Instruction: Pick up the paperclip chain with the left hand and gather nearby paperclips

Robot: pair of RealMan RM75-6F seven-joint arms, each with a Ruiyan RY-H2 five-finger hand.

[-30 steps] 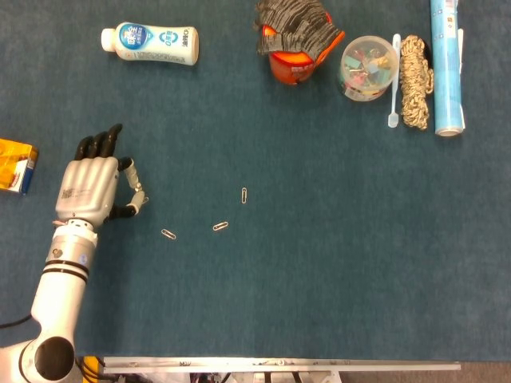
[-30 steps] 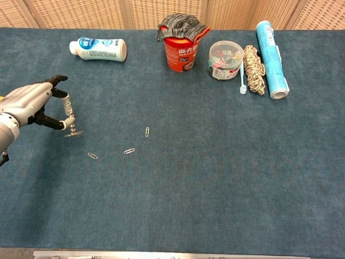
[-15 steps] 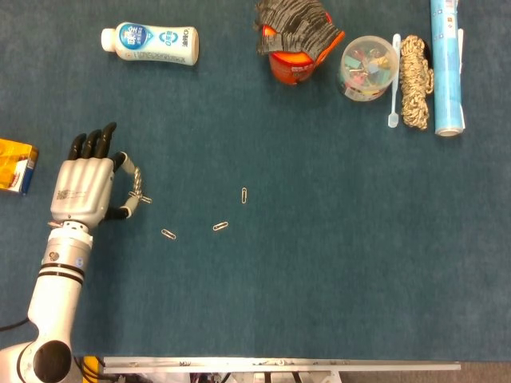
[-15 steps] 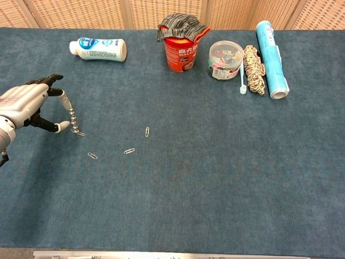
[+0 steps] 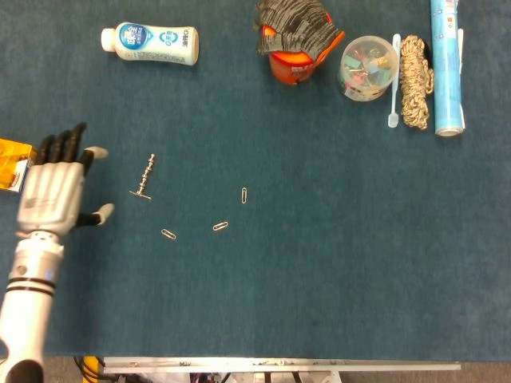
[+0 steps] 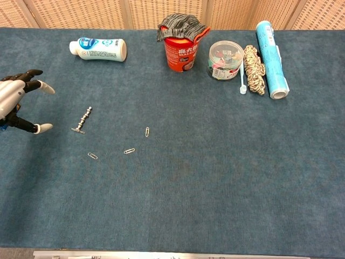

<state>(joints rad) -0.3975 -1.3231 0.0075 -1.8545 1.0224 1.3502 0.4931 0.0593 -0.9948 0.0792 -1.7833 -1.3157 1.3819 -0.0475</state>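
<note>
The paperclip chain (image 5: 144, 176) (image 6: 82, 120) lies on the blue table cloth, a short silvery string running up and to the right. My left hand (image 5: 54, 188) (image 6: 13, 102) is well to its left, open, fingers spread, holding nothing. Three loose paperclips lie to the right of and below the chain: one (image 5: 168, 234) (image 6: 92, 156) nearest, one (image 5: 220, 227) (image 6: 129, 151) in the middle, one (image 5: 244, 195) (image 6: 147, 131) upright farther right. My right hand does not appear in either view.
A white bottle (image 5: 150, 44) lies at the back left. A red cup under a grey cloth (image 5: 295, 40), a clear tub of clips (image 5: 367, 68), a rope bundle (image 5: 414, 69) and a blue roll (image 5: 447, 64) line the back right. A yellow box (image 5: 16, 163) sits at the left edge.
My left hand let go of the chain and drew back to the left. The chain now lies flat on the cloth; the loose clips have not moved.
</note>
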